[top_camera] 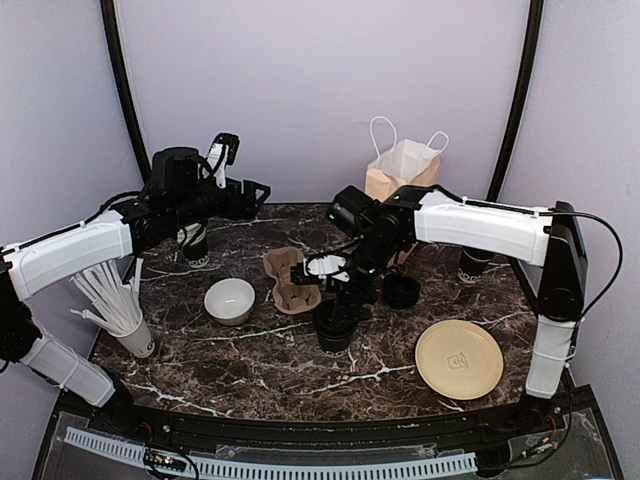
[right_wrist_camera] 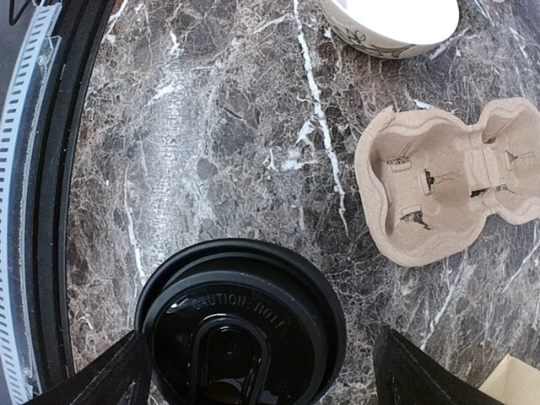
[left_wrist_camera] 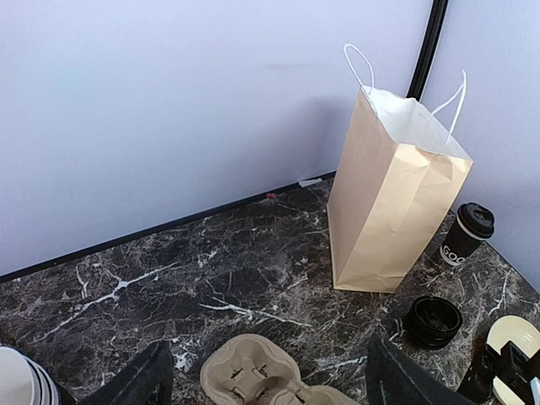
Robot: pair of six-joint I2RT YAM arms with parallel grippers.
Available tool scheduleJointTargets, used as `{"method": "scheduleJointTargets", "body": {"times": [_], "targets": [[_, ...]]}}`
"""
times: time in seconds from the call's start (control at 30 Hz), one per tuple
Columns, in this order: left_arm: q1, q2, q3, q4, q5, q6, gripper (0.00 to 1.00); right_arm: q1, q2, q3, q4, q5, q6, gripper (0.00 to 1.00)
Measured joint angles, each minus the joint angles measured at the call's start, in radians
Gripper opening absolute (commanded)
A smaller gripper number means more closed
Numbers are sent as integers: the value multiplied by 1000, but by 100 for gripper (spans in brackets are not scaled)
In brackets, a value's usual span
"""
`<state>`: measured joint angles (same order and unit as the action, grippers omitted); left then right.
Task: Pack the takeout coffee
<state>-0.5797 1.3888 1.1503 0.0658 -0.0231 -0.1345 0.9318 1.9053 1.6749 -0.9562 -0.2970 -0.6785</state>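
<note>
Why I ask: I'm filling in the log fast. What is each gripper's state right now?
Left gripper: open, holding nothing.
Right gripper: open, straddling the black paper cup with black plastic lid, not gripping it.

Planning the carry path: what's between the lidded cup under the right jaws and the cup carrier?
Nothing. Bare marble runs from lidded cup to cup carrier; the right wrist view shows it.

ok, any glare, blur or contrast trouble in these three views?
Top external: even, soft light, no glare, but the lidded cup nearly blends into the dark table. Left wrist: paper bag sharp; the left gripper's fingers dark and soft at the bottom edge. Right wrist: pale sheen on the marble at left, lid lettering readable.
</note>
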Motion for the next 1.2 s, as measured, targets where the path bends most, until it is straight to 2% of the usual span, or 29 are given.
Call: {"method": "scheduleJointTargets", "body": {"times": [0.7,1.2], "targets": [[0,2,0,-1,8,0,81,4,0,21,-58,9,6,93],[0,20,0,-11,49,0,81,31,19,23,-64,50,14,79]]}}
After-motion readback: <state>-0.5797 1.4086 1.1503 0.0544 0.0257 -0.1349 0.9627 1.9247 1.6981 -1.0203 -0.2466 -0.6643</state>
